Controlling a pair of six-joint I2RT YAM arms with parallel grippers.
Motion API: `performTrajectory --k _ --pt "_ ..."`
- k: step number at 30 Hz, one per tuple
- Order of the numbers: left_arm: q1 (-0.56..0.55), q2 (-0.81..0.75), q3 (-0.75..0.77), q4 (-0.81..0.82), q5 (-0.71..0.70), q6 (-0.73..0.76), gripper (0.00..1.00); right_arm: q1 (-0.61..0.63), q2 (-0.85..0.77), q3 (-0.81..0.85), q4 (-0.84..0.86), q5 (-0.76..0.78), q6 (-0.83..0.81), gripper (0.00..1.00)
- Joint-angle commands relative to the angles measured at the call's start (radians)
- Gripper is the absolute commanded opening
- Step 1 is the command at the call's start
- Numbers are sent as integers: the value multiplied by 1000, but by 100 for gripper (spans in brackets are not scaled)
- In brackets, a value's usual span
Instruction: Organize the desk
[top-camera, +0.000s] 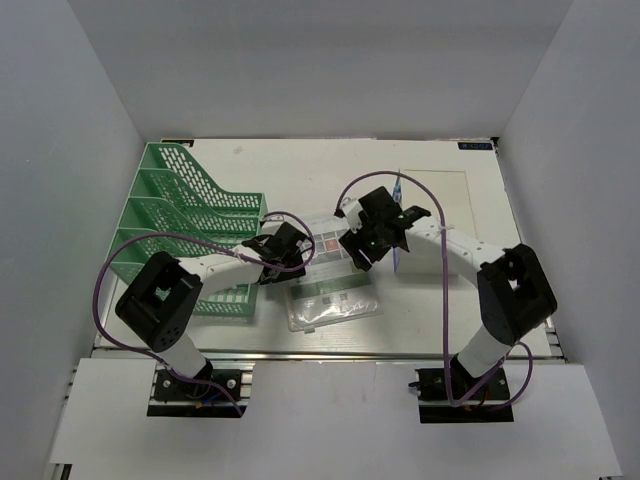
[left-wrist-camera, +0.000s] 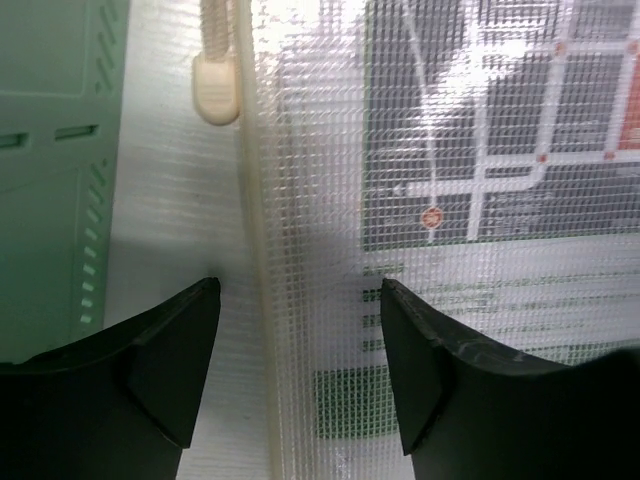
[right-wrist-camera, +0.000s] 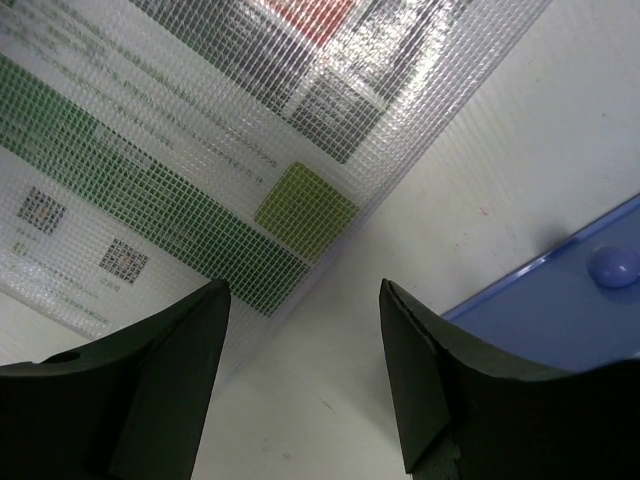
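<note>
Seemingly, the left gripper (left-wrist-camera: 300, 290) and right gripper (right-wrist-camera: 302, 290) are hovering jaws apart over the mesh pouch (top-camera: 335, 305), each needing an edge squarely centred before closing.

Desk (top-camera: 300, 170): large, flat white rectangular top, lying level.
Edge: aluminium rail (top-camera: 330, 356) along the near long side.
Pose: long sides run left to right in the top view.

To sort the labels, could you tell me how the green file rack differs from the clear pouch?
The green file rack is opaque and stands in tiers at the left; the clear pouch is see-through and lies flat in the middle, holding printed sheets. Both have a mesh pattern.
</note>
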Motion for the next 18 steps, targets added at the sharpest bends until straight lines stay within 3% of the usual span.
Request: performTrajectory --k 1,5,7,14,18 --pt "1 13 -40 62 66 -11 74 20 21 9 14 32 -4 66" --pt "1 16 -77 126 141 -11 63 34 55 -2 -4 35 -10 61" --pt "1 19 -88 165 173 -13 52 39 75 -11 -12 35 -15 59" --pt "1 36 -97 235 256 -14 28 56 147 -36 -38 6 -28 54" --pt "1 31 -92 258 274 -19 24 59 190 -40 -42 -1 -34 52"
